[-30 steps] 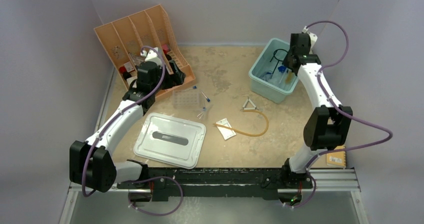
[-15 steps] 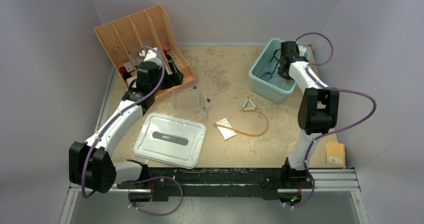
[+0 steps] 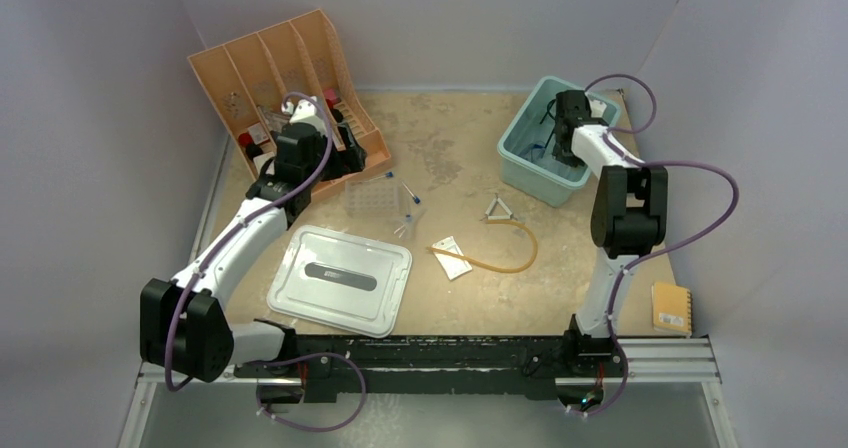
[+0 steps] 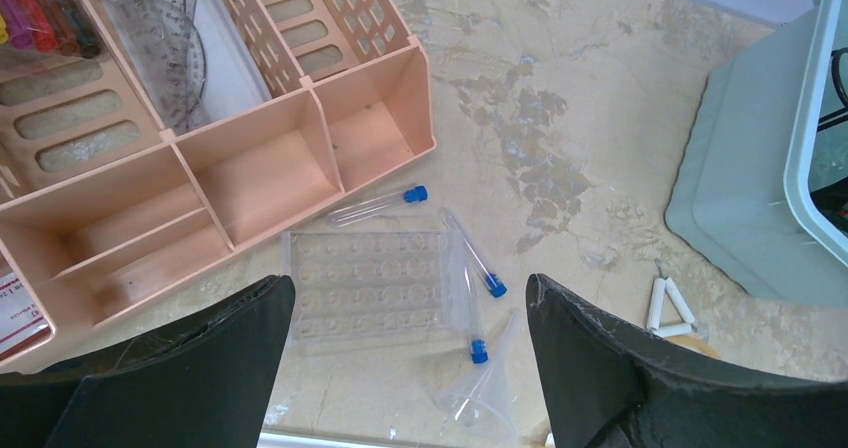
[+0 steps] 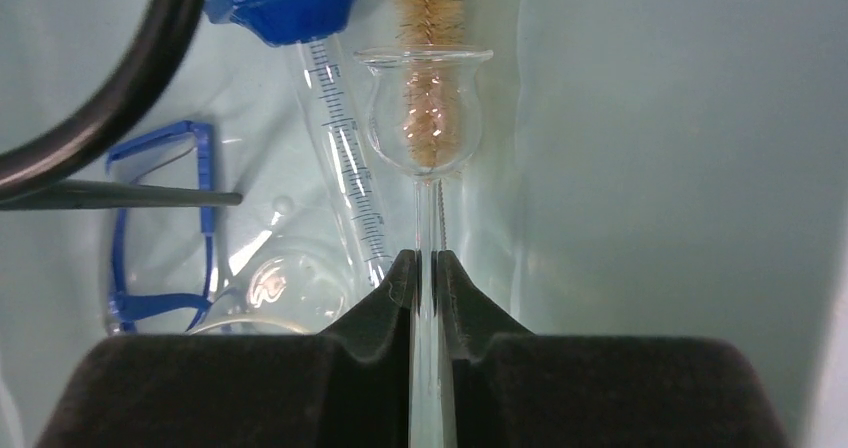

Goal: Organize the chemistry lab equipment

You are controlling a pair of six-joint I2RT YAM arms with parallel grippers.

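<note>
My right gripper point(image 5: 425, 268) is shut on the thin stem of a clear glass bulb tube point(image 5: 425, 118) and holds it inside the teal bin point(image 3: 520, 163). Beside it lie a brush point(image 5: 425, 8), a blue-footed measuring cylinder point(image 5: 340, 168), blue-framed goggles point(image 5: 160, 228) and a black wire ring point(image 5: 120, 78). My left gripper point(image 4: 410, 368) is open and empty, hovering above the clear tube rack point(image 4: 365, 290), blue-capped thin tubes point(image 4: 470, 308) and a clear funnel point(image 4: 480, 398). The wire triangle point(image 3: 499, 208), amber rubber hose point(image 3: 510, 263) and small clear packet point(image 3: 453, 256) lie mid-table.
The peach slotted organizer point(image 3: 270, 78) stands at the back left, close to my left wrist. The pale grey-white lid point(image 3: 340, 278) lies in front of the rack. A tan notebook point(image 3: 670, 308) sits at the right edge. Grey walls enclose the table.
My right arm has folded in and brought its gripper with the glass tube left and down into the teal bin. My left arm has barely moved.
</note>
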